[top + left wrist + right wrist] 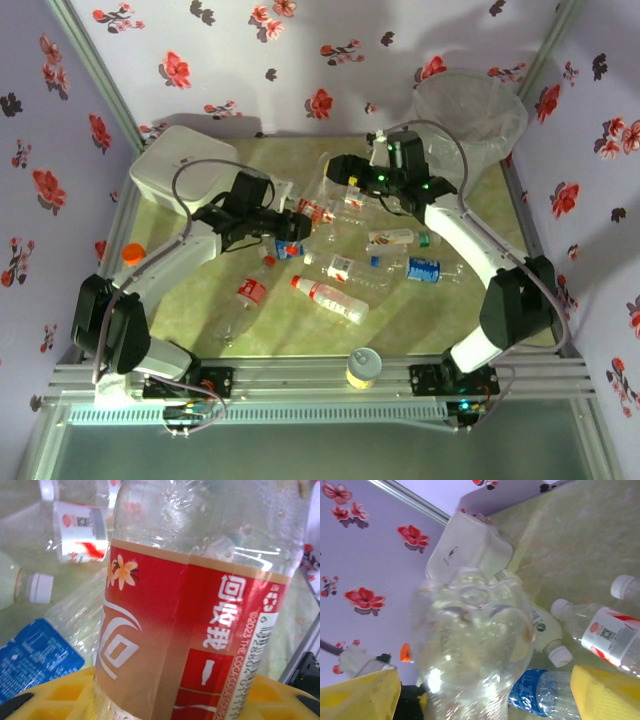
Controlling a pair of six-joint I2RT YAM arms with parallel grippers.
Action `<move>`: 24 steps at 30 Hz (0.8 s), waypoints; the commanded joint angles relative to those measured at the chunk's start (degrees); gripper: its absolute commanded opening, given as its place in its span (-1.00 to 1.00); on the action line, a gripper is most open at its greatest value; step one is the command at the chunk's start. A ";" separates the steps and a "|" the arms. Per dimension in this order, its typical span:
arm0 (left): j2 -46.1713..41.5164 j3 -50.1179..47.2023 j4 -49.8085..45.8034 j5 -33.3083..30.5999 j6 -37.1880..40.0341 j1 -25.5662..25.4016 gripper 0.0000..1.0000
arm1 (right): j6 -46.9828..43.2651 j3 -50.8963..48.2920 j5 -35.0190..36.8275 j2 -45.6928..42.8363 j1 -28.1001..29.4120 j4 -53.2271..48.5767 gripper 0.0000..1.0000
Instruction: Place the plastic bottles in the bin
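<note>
First the left gripper (292, 226): closed round the red-labelled bottle (190, 630), yellow fingers (50, 697) flanking the bottle's lower body in the wrist view; it sits mid-worktop, left of centre. Then the right gripper (347, 170): closing on a clear bottle (472, 640), base turned to the wrist camera, held clear of the worktop (440, 320) toward the far edge. Both yellow fingers stand a little apart from what shows of it. On the near side of both grippers, loose bottles lie on their sides across the middle: a blue-labelled bottle (422, 270) toward the right edge, a green-capped bottle (395, 238) just beyond it, a white-labelled bottle (343, 267) at centre, a long red-capped bottle (335, 300) nearer the front, a red-banded bottle (250, 293) left of that. The bin (505, 125) stands at the far right corner, near the right gripper, well apart from the left. White box (185, 170) in the far left corner. Orange-capped bottle (132, 253) by the left edge, beside the left arm. Yellow can (363, 368) at the near edge, between the arm bases.
</note>
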 commanded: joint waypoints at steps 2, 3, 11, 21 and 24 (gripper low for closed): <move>0.80 -1.54 7.12 3.62 -2.00 -1.07 -0.32 | -2.56 3.81 3.39 1.19 -0.01 -5.47 0.82; 1.29 -1.69 8.46 4.40 -2.70 -1.07 -0.32 | -2.28 4.18 3.32 1.66 0.00 -6.07 0.84; 6.48 4.39 5.61 8.18 -2.31 -1.53 -0.32 | -1.31 5.02 1.98 3.03 -0.27 -6.42 0.45; 3.00 1.96 9.62 4.82 -5.32 -1.46 -0.09 | -1.46 5.98 2.41 1.13 -1.05 -6.21 -0.11; 2.32 1.53 9.80 3.98 -6.08 -1.42 0.09 | -1.95 6.91 3.20 0.09 -1.36 -6.97 -0.21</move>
